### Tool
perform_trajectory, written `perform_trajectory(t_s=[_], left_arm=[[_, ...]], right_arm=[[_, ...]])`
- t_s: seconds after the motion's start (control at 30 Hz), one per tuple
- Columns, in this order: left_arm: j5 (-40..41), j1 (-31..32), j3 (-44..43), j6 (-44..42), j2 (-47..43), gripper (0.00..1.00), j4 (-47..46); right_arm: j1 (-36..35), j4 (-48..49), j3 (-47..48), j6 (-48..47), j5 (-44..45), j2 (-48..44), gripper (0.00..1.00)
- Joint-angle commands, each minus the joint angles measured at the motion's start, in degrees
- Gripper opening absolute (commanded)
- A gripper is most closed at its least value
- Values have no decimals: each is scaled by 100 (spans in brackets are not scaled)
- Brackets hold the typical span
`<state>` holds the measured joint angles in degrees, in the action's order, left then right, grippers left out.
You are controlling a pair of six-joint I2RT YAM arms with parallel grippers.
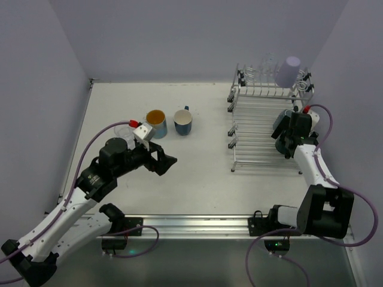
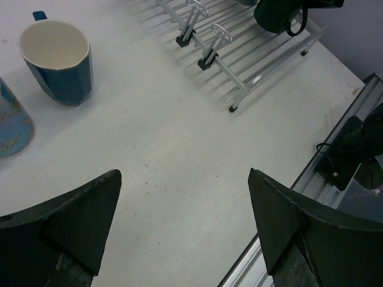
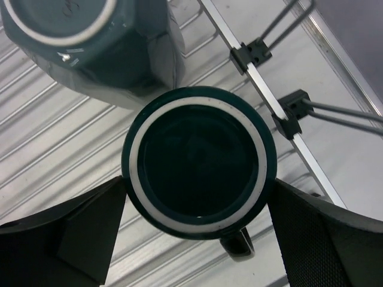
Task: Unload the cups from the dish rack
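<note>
The dish rack stands at the right. An upside-down dark teal mug sits on its bars, with a second upside-down teal mug beside it. My right gripper is open; its fingers straddle the first mug, close against both sides. A lavender tumbler and clear glasses are on the rack's far end. A mug with an orange inside and a blue mug with a white inside stand on the table. My left gripper is open and empty, near them.
The blue mug stands at the upper left of the left wrist view, and the rack's near corner shows there too. A metal rail runs along the table's near edge. Grey walls enclose three sides.
</note>
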<state>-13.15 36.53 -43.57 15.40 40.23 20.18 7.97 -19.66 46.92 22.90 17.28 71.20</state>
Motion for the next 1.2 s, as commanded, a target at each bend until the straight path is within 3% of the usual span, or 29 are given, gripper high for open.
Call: perform_trajectory(t_s=[0.0, 0.23, 0.27, 0.3, 0.4, 0.5, 0.67, 0.8, 0.83, 1.0, 1.17], left_arm=[[-153, 38, 7, -107, 20, 91, -208], [-92, 38, 15, -90, 99, 91, -234], [-92, 29, 15, -72, 91, 91, -252], [-92, 38, 24, -55, 91, 91, -269], [-240, 38, 42, 77, 134, 91, -401], [-539, 29, -20, 244, 266, 90, -515], [-970, 38, -239, 516, 494, 88, -638], [-1497, 56, -99, 1034, 679, 86, -1270], [-1611, 73, 6, 1270, 723, 85, -1637], [-1963, 380, 366, 2158, 1214, 82, -3104], [-2104, 802, 350, 2626, 1830, 81, -4074]], right_arm=[[21, 410, 423, -119, -172, 262, 99], [21, 498, 476, -119, 153, 483, 98], [12, 533, 450, -93, 179, 439, 95], [21, 542, 407, -75, 197, 369, 79], [-84, 656, 179, 39, 188, -131, 52], [-496, 858, -137, 92, 214, -773, 45], [-1130, 964, -472, 127, 303, -1625, 44], [-1359, 972, -674, 592, -521, -2390, 43], [-1437, 1034, -718, 706, -1141, -2731, 43], [-1701, 2235, -1306, 2162, -3430, -3445, 40], [-2369, 3440, -1685, 3001, -4275, -3604, 39]])
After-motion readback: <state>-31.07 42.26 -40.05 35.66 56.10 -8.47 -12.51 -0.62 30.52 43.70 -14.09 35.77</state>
